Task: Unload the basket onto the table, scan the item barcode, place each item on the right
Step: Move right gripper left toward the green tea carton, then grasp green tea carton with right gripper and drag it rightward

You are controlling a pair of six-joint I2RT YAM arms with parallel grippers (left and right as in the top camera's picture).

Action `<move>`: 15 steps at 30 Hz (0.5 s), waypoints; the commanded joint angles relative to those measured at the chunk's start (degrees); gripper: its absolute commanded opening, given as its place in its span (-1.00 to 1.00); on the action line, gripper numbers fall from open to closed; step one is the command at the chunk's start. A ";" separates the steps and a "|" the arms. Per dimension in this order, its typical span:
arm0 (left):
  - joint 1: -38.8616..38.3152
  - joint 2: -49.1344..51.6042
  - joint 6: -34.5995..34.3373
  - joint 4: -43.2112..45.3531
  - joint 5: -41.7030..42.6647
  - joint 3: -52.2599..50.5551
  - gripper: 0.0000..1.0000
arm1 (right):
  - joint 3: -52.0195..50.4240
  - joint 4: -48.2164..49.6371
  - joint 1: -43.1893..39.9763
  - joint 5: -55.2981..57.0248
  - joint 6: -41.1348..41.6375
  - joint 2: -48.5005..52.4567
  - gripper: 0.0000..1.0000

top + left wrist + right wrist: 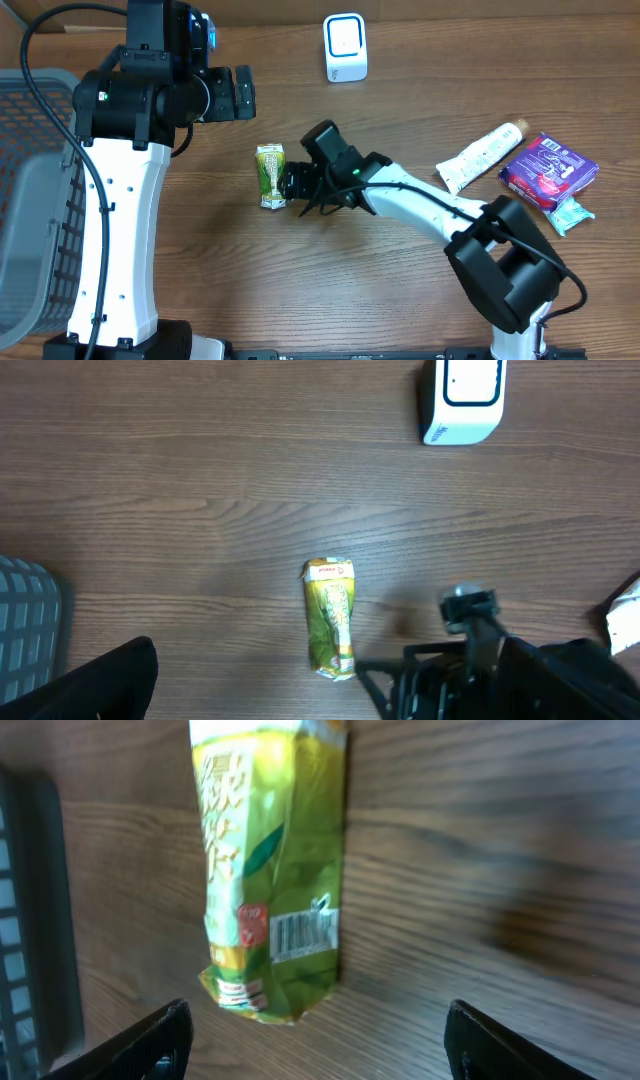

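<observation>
From overhead, the green tea carton (270, 176) lies flat on the wooden counter (400, 290), lengthwise toward the far edge, a little left of the middle. The right claw (293, 187) is low at the carton's right side, just beside its nearer end, with its jaws parted and nothing in them. The left claw (240, 93) hangs above the counter farther back and to the left, spread wide and empty, well apart from the carton. A white barcode scanner (346, 47) stands near the far edge. A grey basket (30, 200) sits at the left, and a toothpaste tube (480, 157), a purple packet (548, 170) and a small teal packet (571, 214) lie together at the right. In the left wrist view, the carton (332, 617) lies on bare wood with its top toward the scanner (463, 398) at the upper right. The right arm's dark claw (400, 680) sits beside the carton's lower right corner, a corner of the basket (25, 615) shows at the left, and one of the left claw's own fingers (105, 682) fills the bottom left corner. In the right wrist view, the carton (270, 870) is close ahead, crumpled at its near end, with a barcode (303, 932) facing up by the right edge. The two fingers (150, 1042) stand wide apart at the bottom corners, and neither touches the carton.
</observation>
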 commanded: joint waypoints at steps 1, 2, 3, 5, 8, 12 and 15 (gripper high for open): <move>-0.13 0.11 0.48 0.22 -0.31 0.52 0.99 | -0.31 1.05 1.33 -0.50 0.79 0.57 0.62; -0.13 0.11 0.48 0.24 -0.28 0.52 0.99 | -0.28 1.07 1.51 -0.50 0.79 0.57 0.61; -0.13 0.11 0.48 0.22 -0.31 0.52 0.99 | -0.28 1.07 1.64 -0.44 0.76 0.57 0.62; -0.13 0.11 0.48 0.22 -0.28 0.52 0.99 | -0.31 1.07 1.95 -0.22 0.74 0.57 0.61; -0.22 0.11 0.48 0.22 -0.26 0.52 0.99 | -0.31 1.09 2.16 0.15 0.59 0.74 0.61; -0.13 0.11 0.48 0.24 -0.28 0.52 0.99 | -0.31 2.84 2.60 2.54 0.59 1.25 0.61; -0.13 0.11 0.48 0.24 -0.28 0.52 0.99 | -0.31 5.29 2.97 4.66 0.57 2.36 0.55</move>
